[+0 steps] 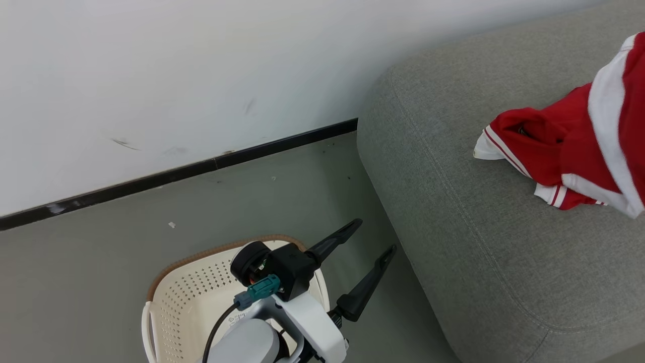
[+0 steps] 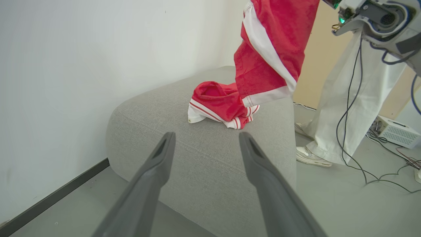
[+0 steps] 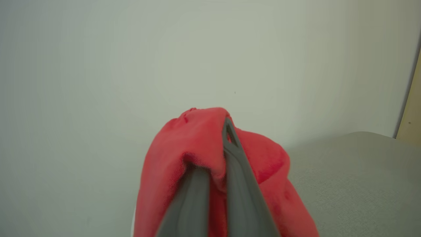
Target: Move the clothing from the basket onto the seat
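Clothing [image 3: 197, 141] (soft red fabric) pinched by R end effector [image 3: 223, 131]; L end effector [image 2: 207, 136] splayed wide.

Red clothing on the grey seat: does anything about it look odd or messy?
Slightly. The clothing is not laid down neatly: part hangs pinched in the right hand, and the rest lies crumpled in a heap on the seat. Also, a person's legs stand close beside the seat.

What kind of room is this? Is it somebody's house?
Probably a robot test room set up like a home: a grey seat by a bare wall, a laundry basket, and loose cables and a white box on the floor.
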